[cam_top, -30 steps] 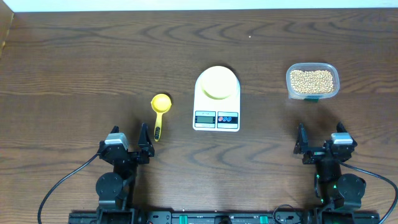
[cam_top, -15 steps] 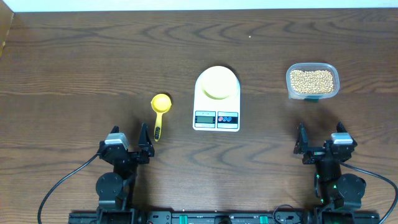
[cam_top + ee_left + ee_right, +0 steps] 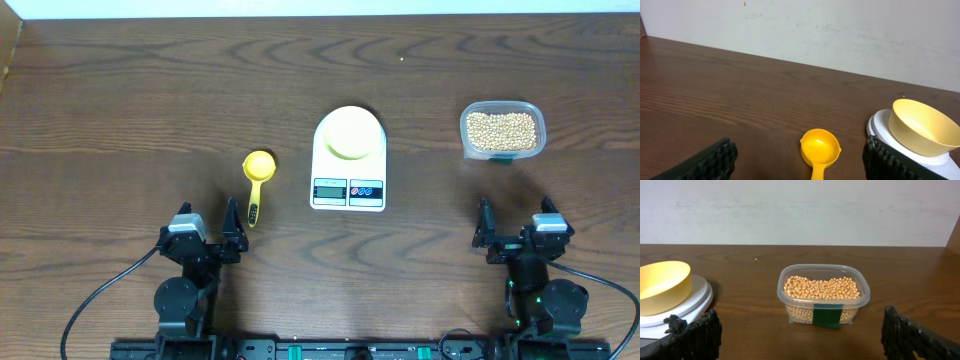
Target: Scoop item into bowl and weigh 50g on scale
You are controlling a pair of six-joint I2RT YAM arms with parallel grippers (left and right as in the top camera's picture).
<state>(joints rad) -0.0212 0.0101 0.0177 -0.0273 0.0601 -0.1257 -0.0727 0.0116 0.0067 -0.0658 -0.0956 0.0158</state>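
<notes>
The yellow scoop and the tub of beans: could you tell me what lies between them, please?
The scale carrying the bowl, per the overhead view.

1. black left arm [image 3: 178, 295]: folded low at the near edge of the dark wooden table [image 3: 100, 110], towards its left corner.
2. black two-finger left gripper [image 3: 207, 215]: jaws spread wide, holding nothing; ribbed left pads [image 3: 715, 161] apart.
3. black right arm [image 3: 548, 300]: folded low, near edge, right corner.
4. black two-finger right gripper [image 3: 515, 216]: jaws wide, holding nothing; ribbed right pads [image 3: 696, 337] apart.

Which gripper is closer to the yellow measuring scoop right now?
Left. The left gripper sits open just short of the yellow measuring scoop; the right gripper is far beyond the scale, facing the clear tub.
</notes>
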